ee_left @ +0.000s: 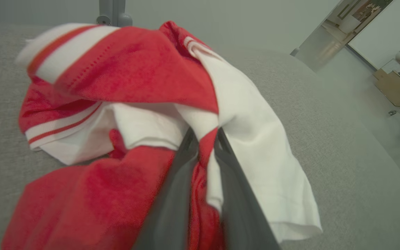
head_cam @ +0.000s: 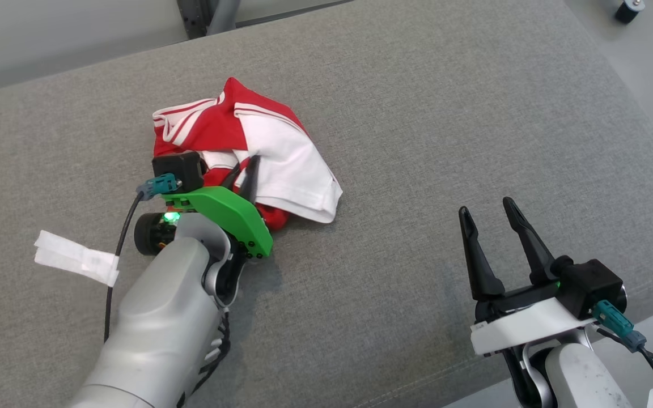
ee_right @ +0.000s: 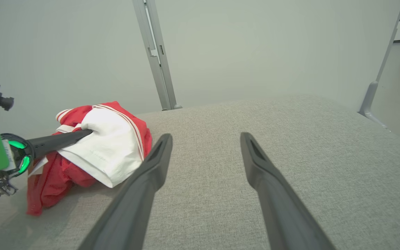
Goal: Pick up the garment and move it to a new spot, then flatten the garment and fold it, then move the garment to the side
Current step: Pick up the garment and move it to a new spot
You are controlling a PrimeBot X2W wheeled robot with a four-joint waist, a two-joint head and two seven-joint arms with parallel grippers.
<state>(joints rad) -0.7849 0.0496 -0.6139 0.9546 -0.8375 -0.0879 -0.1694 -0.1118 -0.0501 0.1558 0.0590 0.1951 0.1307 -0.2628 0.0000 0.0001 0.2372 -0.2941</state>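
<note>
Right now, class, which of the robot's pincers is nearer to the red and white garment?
Left. The left pincer is shut on a fold of the garment; the right pincer is open over the grey padded surface, apart from the cloth.

- Open counter [head_cam: 417, 113] stretches to the right of and beyond the crumpled garment [head_cam: 281, 164].
- A strip of white tape [head_cam: 77, 258] and a black cable [head_cam: 125, 225] sit at the near left.
- A metal post [ee_right: 156, 55] stands behind the far edge.

Grey cushion [head_cam: 445, 113]: garment [head_cam: 281, 158], something red at the left edge
</note>
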